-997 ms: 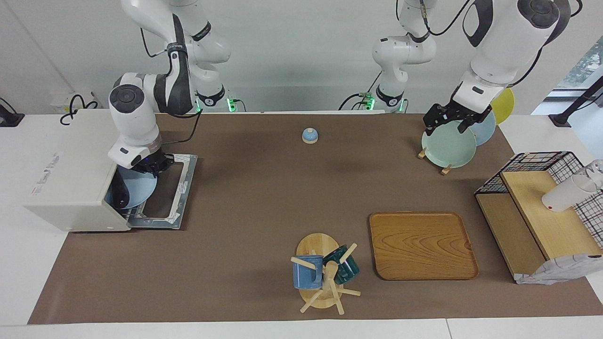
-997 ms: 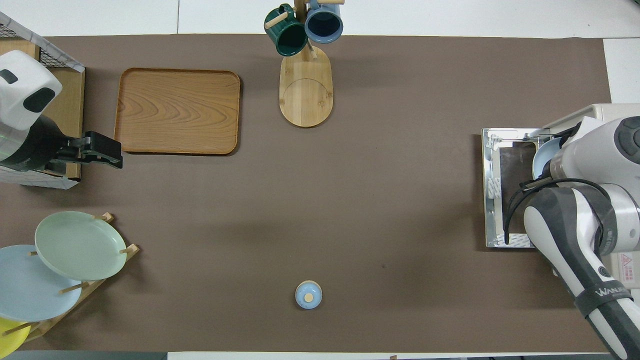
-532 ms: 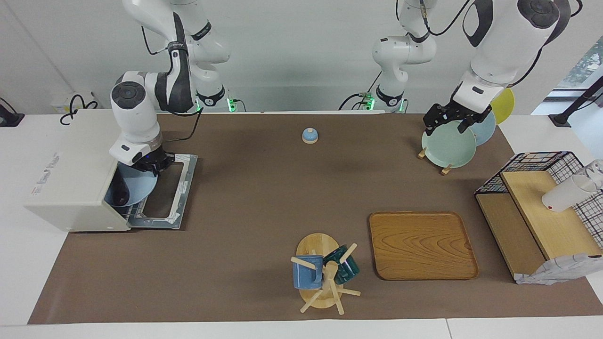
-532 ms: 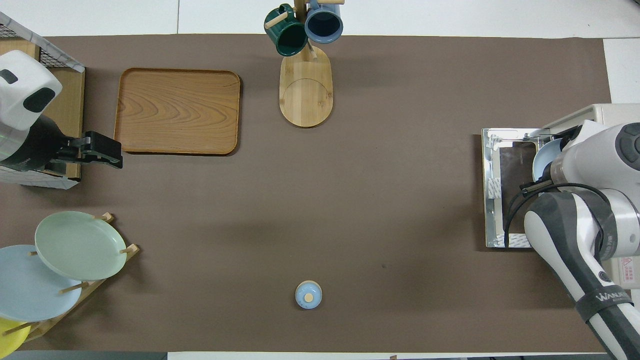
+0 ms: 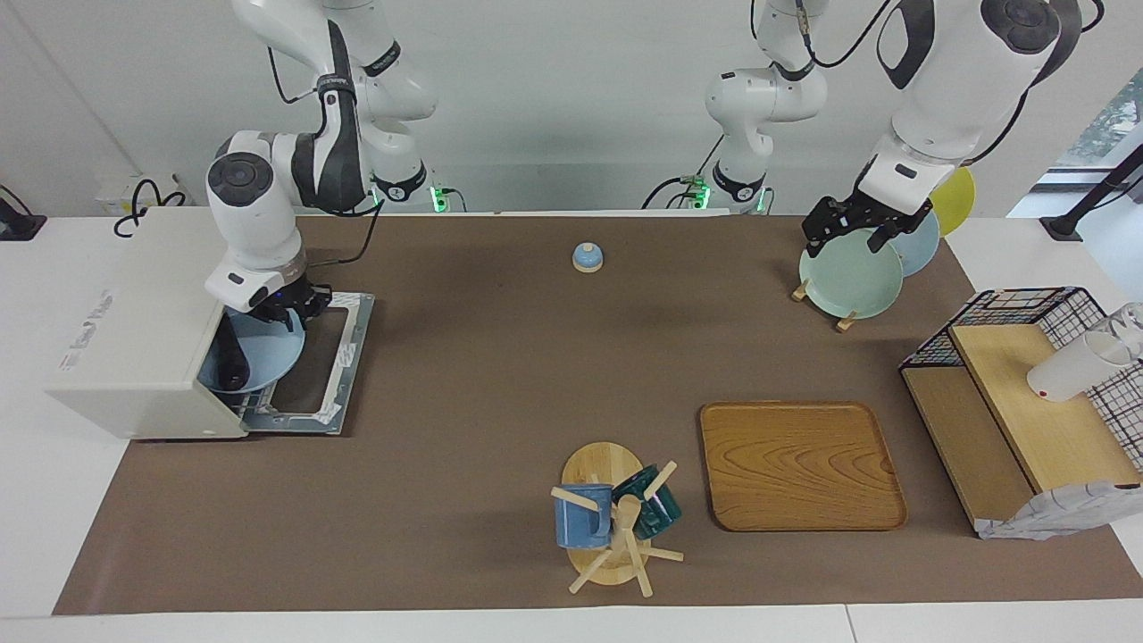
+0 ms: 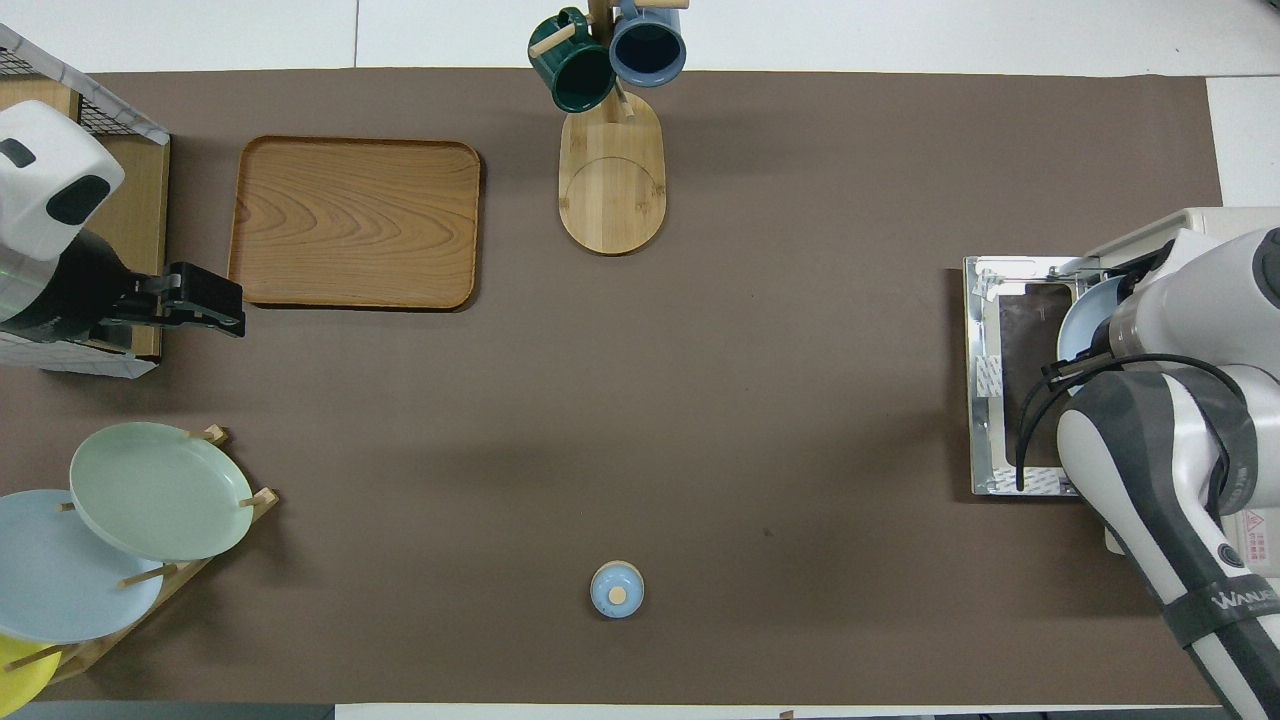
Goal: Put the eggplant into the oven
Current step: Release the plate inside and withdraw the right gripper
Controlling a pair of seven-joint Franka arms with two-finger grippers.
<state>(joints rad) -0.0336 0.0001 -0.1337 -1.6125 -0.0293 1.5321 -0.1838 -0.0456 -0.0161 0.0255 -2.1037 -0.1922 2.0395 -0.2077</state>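
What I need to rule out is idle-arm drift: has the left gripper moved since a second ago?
No. The left gripper waits at the same spot over the top edge of the green plate in the facing view.

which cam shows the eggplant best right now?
Facing view. The eggplant shows as a dark shape on the blue plate at the mouth of the open oven, just below the right gripper. In the overhead view the right arm covers it; only the plate's rim shows.
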